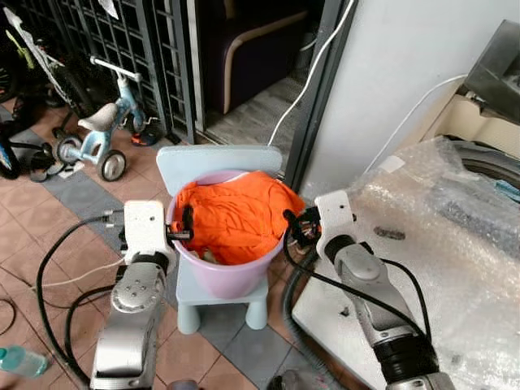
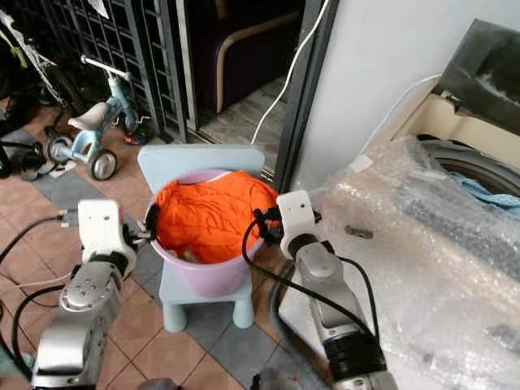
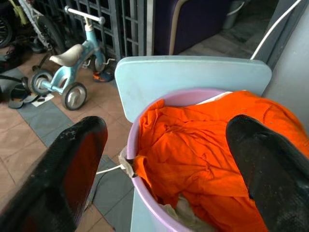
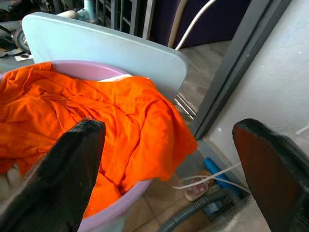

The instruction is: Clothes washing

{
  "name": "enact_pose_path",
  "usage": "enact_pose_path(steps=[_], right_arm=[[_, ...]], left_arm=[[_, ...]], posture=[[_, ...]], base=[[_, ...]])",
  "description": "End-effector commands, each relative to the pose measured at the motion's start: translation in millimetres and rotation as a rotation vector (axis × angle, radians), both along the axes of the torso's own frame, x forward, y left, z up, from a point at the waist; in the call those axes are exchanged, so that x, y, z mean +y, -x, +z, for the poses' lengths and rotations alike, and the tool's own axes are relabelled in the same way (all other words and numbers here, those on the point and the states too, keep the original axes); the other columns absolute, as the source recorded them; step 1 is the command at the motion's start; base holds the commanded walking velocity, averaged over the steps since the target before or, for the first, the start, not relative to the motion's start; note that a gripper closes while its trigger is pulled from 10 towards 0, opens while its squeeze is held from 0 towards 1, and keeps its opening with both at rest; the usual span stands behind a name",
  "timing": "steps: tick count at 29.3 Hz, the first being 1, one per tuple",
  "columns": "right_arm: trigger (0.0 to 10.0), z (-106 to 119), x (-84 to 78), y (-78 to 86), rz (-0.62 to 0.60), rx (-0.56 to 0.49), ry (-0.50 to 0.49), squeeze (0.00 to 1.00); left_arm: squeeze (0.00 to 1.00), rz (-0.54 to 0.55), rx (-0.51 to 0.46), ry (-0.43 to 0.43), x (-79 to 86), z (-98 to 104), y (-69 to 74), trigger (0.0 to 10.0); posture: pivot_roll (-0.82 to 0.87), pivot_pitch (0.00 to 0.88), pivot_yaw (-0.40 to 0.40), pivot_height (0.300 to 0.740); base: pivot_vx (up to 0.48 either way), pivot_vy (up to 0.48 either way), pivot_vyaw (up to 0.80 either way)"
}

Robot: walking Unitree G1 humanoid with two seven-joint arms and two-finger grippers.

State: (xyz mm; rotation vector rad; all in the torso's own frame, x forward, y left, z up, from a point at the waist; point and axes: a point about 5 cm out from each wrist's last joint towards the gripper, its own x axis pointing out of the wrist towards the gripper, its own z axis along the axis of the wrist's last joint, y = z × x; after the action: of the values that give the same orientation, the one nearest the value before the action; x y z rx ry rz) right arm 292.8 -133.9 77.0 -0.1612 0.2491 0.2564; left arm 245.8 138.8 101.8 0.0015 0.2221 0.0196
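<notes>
On either side of the pink tub (image 1: 236, 280) holding the orange garment (image 1: 236, 218), left gripper (image 1: 182, 230) and right gripper (image 1: 294, 227) straddle its rim, jaws wide open and empty, equally near.

Both silver arms reach forward and a little inward, the wrists raised at about the same height. The left end effector (image 3: 164, 169) has its two black fingers spread wide. The right end effector (image 4: 169, 174) is spread wide too.
</notes>
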Motion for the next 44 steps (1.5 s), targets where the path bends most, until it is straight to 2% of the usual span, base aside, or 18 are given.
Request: enact_pose_path(steps=[1, 10, 16, 22, 28, 32, 36, 38, 41, 44], right_arm=[[10.0, 4, 14.3, -2.5, 0.043, -0.004, -0.032, 0.0], [10.0, -1, 16.1, -1.0, 0.065, 0.026, -0.015, 0.0], [10.0, 1, 12.2, -12.0, 0.003, 0.026, -0.01, 0.0], [10.0, 11, -2.0, -25.1, -0.133, -0.008, -0.057, 0.0], [10.0, 19, -5.9, -29.3, -0.164, -0.043, -0.062, 0.0], [10.0, 20, -9.3, -33.1, -0.176, -0.045, -0.058, 0.0], [10.0, 15, -10.4, -32.9, -0.189, -0.022, -0.058, 0.0], [10.0, 9, -9.9, -26.9, -0.202, -0.005, -0.083, 0.0], [10.0, 0, -6.6, -19.9, -0.192, 0.039, -0.056, 0.0], [10.0, -7, -5.8, -17.3, -0.212, 0.08, -0.08, 0.0]], left_arm=[[0.0, 0.033, 0.013, -0.025, 10.0, -1, -0.1, 10.0], [0.0, 0.032, 0.032, -0.029, 9.5, -3, -1.0, 10.0], [0.0, 0.012, 0.024, -0.051, 9.0, 0, -2.6, 10.0], [0.0, -0.034, 0.015, -0.07, 7.3, 7, -14.2, 10.0], [0.0, -0.068, -0.035, -0.047, 1.8, 20, -28.5, 10.0], [0.0, -0.081, -0.017, -0.061, -2.4, 16, -33.6, 10.0], [0.0, -0.069, 0.013, -0.077, 0.4, 8, -30.5, 10.0], [0.0, -0.033, 0.094, -0.088, 8.1, -9, -20.3, 10.0], [0.0, -0.038, 0.117, -0.087, 9.1, -16, -13.2, 10.0], [0.0, -0.051, 0.127, -0.094, 8.6, -18, -12.1, 10.0]], posture=[[0.02, 0.029, -0.063, 0.74], [0.02, 0.024, -0.065, 0.74], [0.03, 0.025, -0.05, 0.74], [0.04, 0.008, -0.023, 0.74], [0.02, 0.0, -0.013, 0.74], [0.02, 0.0, -0.022, 0.74], [0.02, 0.0, -0.031, 0.74], [0.02, 0.0, -0.037, 0.74], [0.02, 0.0, -0.042, 0.74], [0.02, 0.0, -0.03, 0.74]], base=[[0.27, 0.398, 0.41], [0.06, 0.431, 0.09], [0.048, 0.201, 0.0], [0.0, 0.0, 0.0], [0.0, 0.0, 0.0], [0.0, 0.0, 0.0], [0.0, 0.0, 0.0], [0.0, 0.0, 0.0], [0.0, 0.0, 0.0], [0.0, 0.0, 0.0]])
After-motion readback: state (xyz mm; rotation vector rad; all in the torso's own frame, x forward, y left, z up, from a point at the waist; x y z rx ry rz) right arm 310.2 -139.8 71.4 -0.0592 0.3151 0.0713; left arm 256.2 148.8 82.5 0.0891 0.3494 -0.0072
